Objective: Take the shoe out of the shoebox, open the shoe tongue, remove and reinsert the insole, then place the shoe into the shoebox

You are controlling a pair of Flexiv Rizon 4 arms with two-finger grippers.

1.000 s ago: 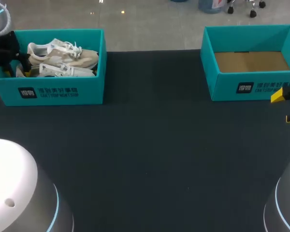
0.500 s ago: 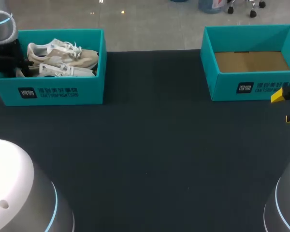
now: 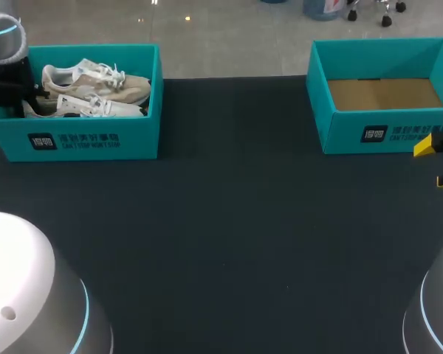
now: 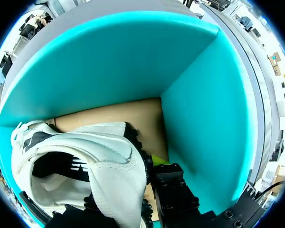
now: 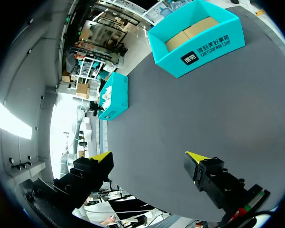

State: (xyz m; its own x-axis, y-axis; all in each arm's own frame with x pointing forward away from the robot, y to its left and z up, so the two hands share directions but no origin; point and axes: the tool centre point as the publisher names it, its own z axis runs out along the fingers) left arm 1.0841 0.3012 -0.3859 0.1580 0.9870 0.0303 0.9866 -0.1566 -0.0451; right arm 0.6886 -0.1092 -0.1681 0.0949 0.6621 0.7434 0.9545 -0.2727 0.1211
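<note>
Left wrist view: left hand point(image 3: 18, 94) down in the box point(image 4: 204, 104) at the heel of the shoe point(image 4: 99, 161), likely for lifting out; grip impossible to tell. Right hand point(image 5: 149, 156) spread apart, idle over the surface point(image 5: 204, 118).

**Illumination of the scene.** Even overhead light is falling on the black matte worktop point(image 3: 229, 221), which is reading uniformly dark. The brown cardboard floor of the empty teal cardboard shoebox point(image 3: 387, 134) is lying fully lit, its side inner wall shading darker than its back wall. In the left wrist view, the inner walls of the teal cardboard shoebox holding the shoes point(image 4: 133, 61) are glowing brightly, while the opening of the white fabric shoe point(image 4: 111, 159) is sinking into deep shadow. Cyan light rings point(image 3: 83, 313) are shining on the white rounded arm housings point(image 3: 22, 280).
</note>
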